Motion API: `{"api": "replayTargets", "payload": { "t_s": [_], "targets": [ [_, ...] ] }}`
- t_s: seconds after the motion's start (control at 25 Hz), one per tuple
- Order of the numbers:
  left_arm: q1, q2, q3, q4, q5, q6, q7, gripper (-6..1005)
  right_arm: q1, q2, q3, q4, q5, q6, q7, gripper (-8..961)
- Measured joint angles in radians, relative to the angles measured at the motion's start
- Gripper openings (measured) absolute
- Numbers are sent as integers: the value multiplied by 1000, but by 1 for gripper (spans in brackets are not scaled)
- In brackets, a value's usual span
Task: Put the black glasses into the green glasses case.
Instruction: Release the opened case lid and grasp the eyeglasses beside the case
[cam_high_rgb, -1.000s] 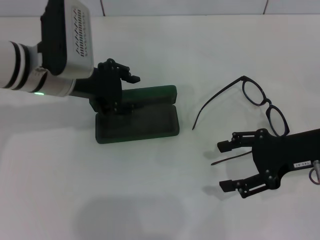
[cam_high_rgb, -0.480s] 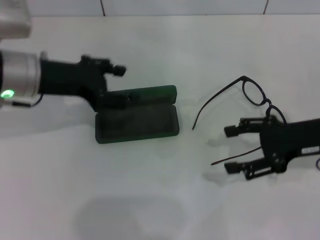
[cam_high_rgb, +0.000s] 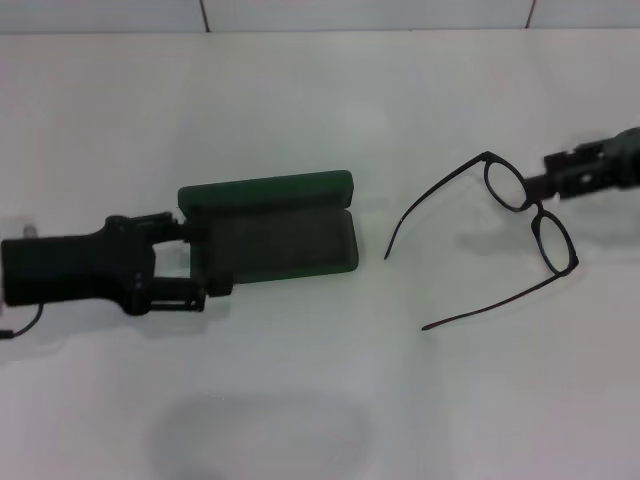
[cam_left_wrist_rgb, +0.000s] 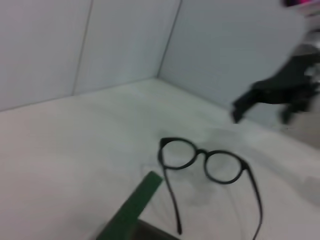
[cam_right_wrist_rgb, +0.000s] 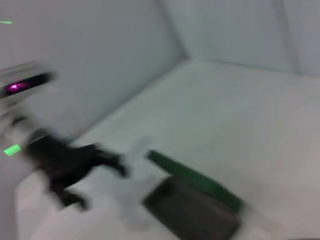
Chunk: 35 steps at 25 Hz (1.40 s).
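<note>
The black glasses (cam_high_rgb: 538, 209) lie on the white table at the right, temple arms unfolded and pointing toward the front left; the left wrist view shows them too (cam_left_wrist_rgb: 202, 159). Left of centre sits the green glasses case (cam_high_rgb: 283, 245), open, with its lid (cam_high_rgb: 265, 189) standing up behind the dark-lined base. It also appears in the right wrist view (cam_right_wrist_rgb: 192, 200). My left gripper (cam_high_rgb: 210, 260) hovers well above the table at the case's left end, open, with one finger at each left corner. My right gripper (cam_high_rgb: 553, 172) is open at the far right edge, just behind the lenses and holding nothing.
The table is a plain white surface with a tiled wall line (cam_high_rgb: 205, 15) along the back. White walls meet in a corner beyond the glasses (cam_left_wrist_rgb: 159, 75). Bare table lies between the case and the glasses and along the front.
My left arm swung from behind the case to its left end, now well above the table. My right gripper pulled away from the near temple arm to the far right, behind the lenses.
</note>
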Motion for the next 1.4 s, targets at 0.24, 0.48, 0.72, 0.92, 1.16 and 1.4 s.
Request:
{"api": "replayTargets", "payload": {
  "t_s": [0.24,0.48,0.72,0.92,1.16,1.4],
  "targets": [
    [55,3,-1,-7,-18,11,101,883,164,-24,-1,30,-262,45,341,872],
    [70,3,2,-16,-10,28,142,883,365,26,-10,161,-569,83,503,869],
    [82,-1,4,-21,-7,35,192,884,434,97,-14,176,-735,130,601,868],
    [86,2,4,-21,-6,35,205,884,434,116,-57,178,-746,168,635,868],
    [91,2,0,-21,-6,36,208,883,426,128,-78,209,-748,228,644,869],
    [98,-6,-1,-21,-7,34,246,882,403,138,-108,194,-750,271,639,836]
  ]
}}
